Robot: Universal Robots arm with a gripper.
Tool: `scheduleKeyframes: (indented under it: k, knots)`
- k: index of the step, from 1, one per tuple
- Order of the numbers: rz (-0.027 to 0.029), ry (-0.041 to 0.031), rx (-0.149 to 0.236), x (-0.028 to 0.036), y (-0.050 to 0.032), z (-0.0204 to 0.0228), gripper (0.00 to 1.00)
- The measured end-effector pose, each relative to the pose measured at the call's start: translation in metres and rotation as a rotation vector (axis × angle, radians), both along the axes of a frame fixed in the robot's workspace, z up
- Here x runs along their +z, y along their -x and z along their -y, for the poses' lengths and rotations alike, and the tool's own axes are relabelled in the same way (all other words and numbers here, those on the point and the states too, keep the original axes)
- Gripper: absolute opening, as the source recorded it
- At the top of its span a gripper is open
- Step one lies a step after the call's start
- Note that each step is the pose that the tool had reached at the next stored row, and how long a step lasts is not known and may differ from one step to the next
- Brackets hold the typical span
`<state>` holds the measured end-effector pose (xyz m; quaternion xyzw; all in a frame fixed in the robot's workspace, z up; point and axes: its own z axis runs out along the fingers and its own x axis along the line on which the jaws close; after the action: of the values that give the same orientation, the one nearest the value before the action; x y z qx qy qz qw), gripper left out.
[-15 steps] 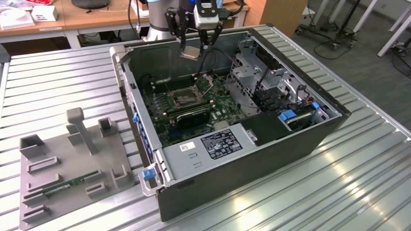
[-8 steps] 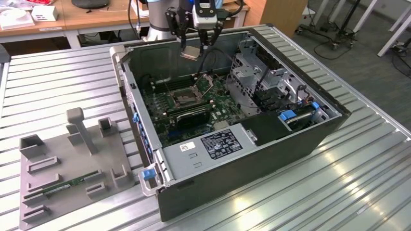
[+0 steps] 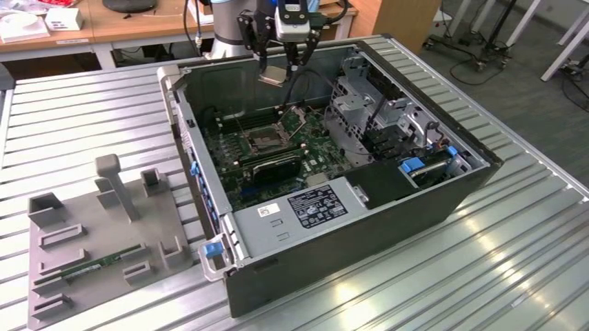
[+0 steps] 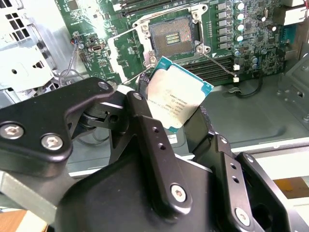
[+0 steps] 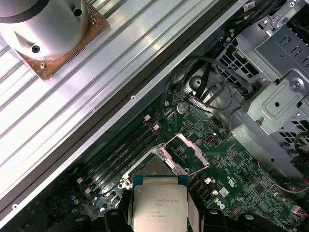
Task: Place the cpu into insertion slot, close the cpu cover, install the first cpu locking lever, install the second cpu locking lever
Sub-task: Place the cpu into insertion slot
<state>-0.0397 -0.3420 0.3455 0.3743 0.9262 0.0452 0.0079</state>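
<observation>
- Claw [image 3: 276,71] clenched on the cpu [image 3: 270,77]: in the exterior view we see it hanging from the arm, above the rear of the open computer case [image 3: 387,207] and well clear of the green motherboard [image 3: 313,148] below.
- In the second wrist view, the black fingers [image 4: 140,111] pinch the chip by two opposite edges. Its pale metal face is turned toward the camera, and one corner points at the insertion slot [image 4: 171,36].
- We note the chip is a rectangle, with one pair of sides longer than the other. In the first wrist view its edges sit turned out of line with the socket's silvery rim.
- In the exterior view the chip lies close to flat, tipped slightly.
- We see the insertion slot bare on the board, its dark grid of contacts exposed. It is apart from the chip and sits beside the long black memory slots [image 5: 123,157].
- In the first wrist view the cpu cover [image 5: 173,161] stands swung up off the socket, and green board shows through its cutout middle.
- We see the white-labelled power supply box [image 3: 308,207] at the near end of the case, which rests on a ribbed metal table [image 3: 515,262].
</observation>
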Motion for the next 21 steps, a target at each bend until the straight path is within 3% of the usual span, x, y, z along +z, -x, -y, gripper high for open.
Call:
scheduleKeyframes:
  k: [9,16,21]
  knots:
    - [0.0,0.0,-0.003,0.0,0.0,0.0,0.54]
    - [-0.0001,-0.0001,-0.048,-0.0001,0.0,0.0,0.54]
    - [0.0,0.0,-0.05,-0.0002,0.0,0.0,0.54]
